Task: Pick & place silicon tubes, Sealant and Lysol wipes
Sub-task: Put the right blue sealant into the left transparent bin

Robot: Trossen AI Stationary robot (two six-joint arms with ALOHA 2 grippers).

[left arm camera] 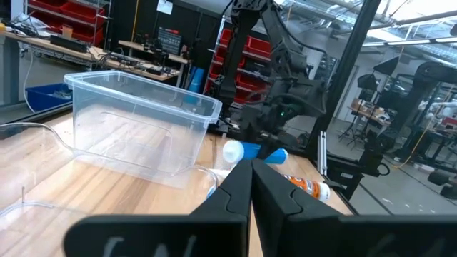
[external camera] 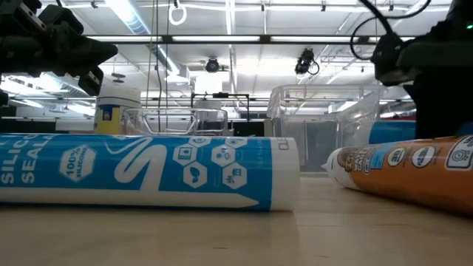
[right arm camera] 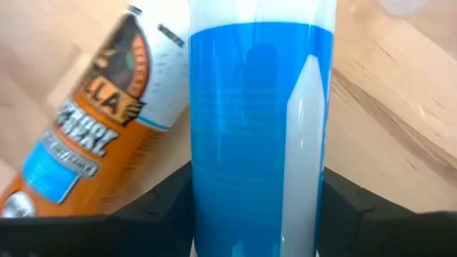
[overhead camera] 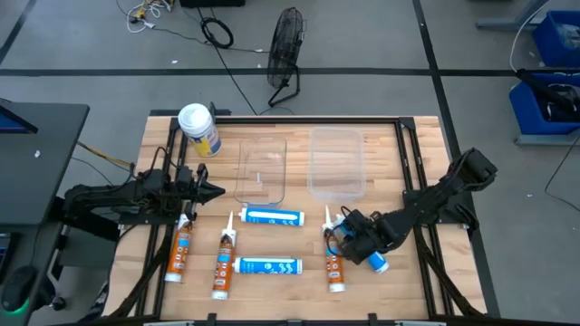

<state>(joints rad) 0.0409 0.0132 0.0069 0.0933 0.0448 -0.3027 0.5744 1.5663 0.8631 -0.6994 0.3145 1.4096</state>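
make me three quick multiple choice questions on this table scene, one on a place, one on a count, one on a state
1. Where does the Lysol wipes canister stand?
A. far left corner region
B. inside a bin
C. near right edge

2. How many clear bins are on the table?
A. one
B. two
C. four

3. What is the right tool doing?
A. hanging empty
B. gripping an orange tube
C. closed on a white-and-blue tube

Answers: 1 A, it stands upright left of the bins. 2 B, two sit side by side. 3 C, the right wrist view shows fingers on both sides of it.

Left gripper (overhead camera: 216, 190) fingers together; right gripper (overhead camera: 355, 243) fingers clamped.
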